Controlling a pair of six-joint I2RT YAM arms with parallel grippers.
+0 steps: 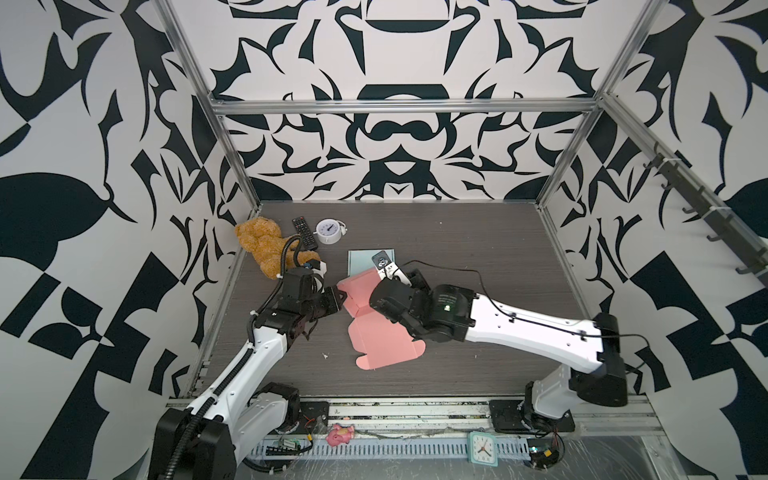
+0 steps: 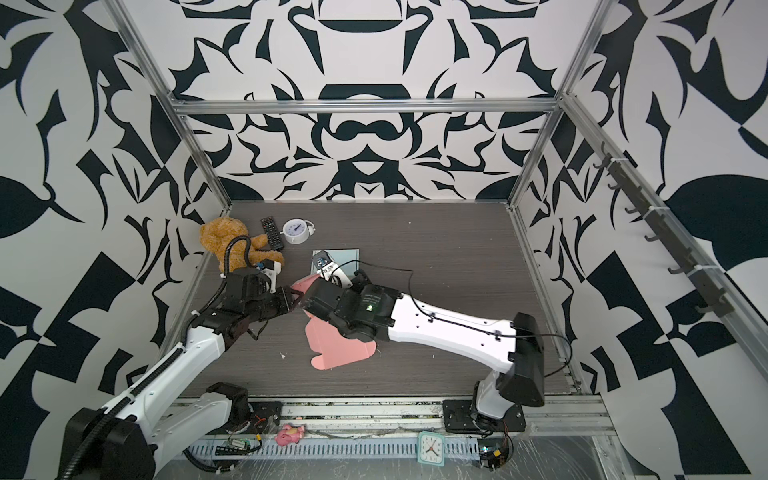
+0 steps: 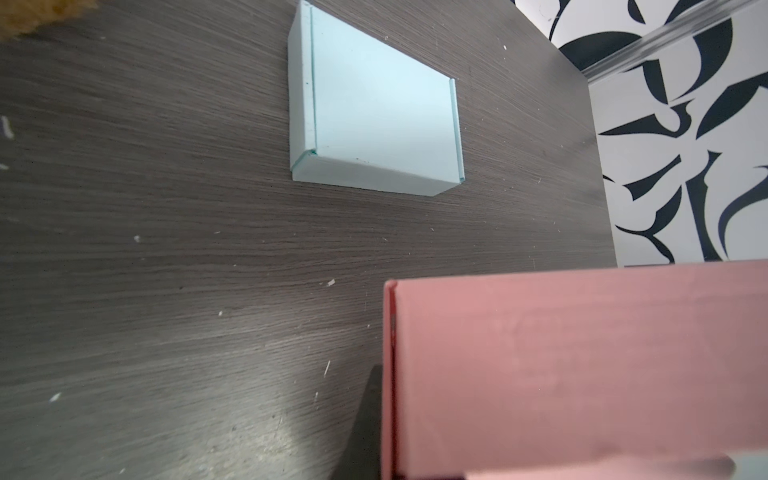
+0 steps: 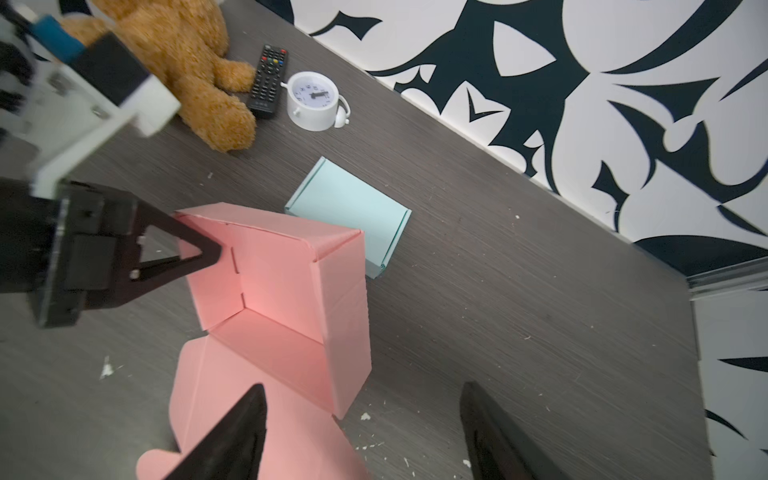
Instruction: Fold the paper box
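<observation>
Your left gripper (image 4: 214, 249) is clamped on the raised side wall of the half-formed pink paper box (image 1: 384, 345), which sits mid-worktop (image 1: 498, 241) just in front of the pale blue box (image 4: 349, 199), while your right gripper (image 4: 361, 386) hangs over its flat flap, jaws spread wide, holding nothing.

The dark wood-grain bench (image 1: 498, 232) bears a pale blue box (image 1: 360, 261). The pink paper box (image 1: 382, 345) sits just beside it; teddy bear (image 1: 259, 243), remote (image 1: 304, 232) and white clock (image 1: 329, 232) lie farther off.
</observation>
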